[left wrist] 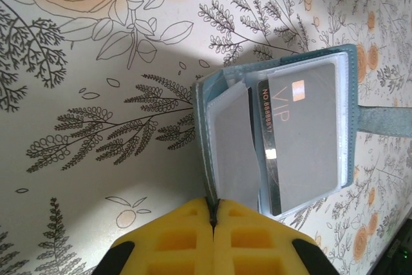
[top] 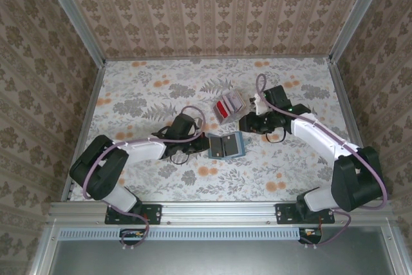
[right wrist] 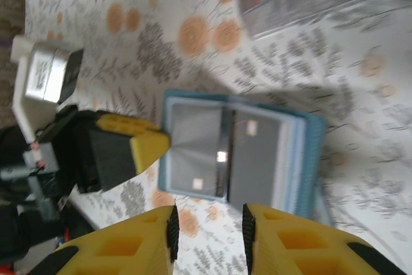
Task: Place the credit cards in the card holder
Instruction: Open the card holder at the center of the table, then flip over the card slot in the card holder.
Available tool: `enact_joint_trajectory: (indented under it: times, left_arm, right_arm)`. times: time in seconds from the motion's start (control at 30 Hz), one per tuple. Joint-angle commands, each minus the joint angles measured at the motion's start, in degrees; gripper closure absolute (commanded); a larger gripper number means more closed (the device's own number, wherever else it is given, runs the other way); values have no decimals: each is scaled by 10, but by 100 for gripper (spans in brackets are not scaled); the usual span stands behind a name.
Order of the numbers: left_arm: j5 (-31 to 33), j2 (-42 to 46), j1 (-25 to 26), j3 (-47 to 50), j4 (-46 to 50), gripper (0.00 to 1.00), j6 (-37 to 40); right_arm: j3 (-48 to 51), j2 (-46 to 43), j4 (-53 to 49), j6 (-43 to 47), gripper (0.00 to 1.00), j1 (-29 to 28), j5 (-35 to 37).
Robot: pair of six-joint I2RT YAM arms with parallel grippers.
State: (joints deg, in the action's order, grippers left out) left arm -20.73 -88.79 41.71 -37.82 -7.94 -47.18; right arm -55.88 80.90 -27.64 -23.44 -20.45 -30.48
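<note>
- We find the left gripper [left wrist: 214, 205] closed, pinching the near edge of the open card holder [left wrist: 205, 133], which lies at its 12 o'clock.
- The right gripper [right wrist: 208, 223] is parted and empty, with the holder clear at its 12 o'clock.
- From above, the credit cards [top: 226, 106] lie at the holder's 12 o'clock.

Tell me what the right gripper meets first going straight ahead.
The right gripper would probably meet the open card holder, at the grey card in it; depth is unclear.

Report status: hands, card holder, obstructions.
Left hand shut on card holder edge. Right hand open, empty, near it. Grey VIP card in holder. Clear box beyond, apart.
</note>
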Motion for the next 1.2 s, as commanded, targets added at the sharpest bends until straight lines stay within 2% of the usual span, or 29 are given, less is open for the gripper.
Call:
enact_joint_trajectory:
  times: [0.0,0.17,0.33,0.53,0.73,0.9,1.07,1.17]
  left_arm:
    - [4,-19,6,-19,9,96,-4]
    - [10,-27,15,-25,6,96,-8]
    - [16,-32,19,-20,-8,95,-19]
    - [16,-36,21,-20,-9,95,-20]
    - [14,-38,21,-27,-5,96,-17]
    - [10,-44,21,-31,-7,95,-16]
    - [5,-51,21,-34,-10,95,-15]
    - [6,-52,21,-33,-15,95,-18]
  right_arm:
    - [-1,31,-17,-23,66,-38,10]
    - [17,85,-3,-46,66,-43,83]
    - [25,117,30,-56,65,-53,100]
    - [12,127,0,-45,65,-56,149]
    - [8,140,-7,-42,65,-63,165]
    - [3,156,11,-50,65,-66,138]
    - [7,155,59,-76,65,-70,74]
    - [-3,139,61,-78,64,-76,68]
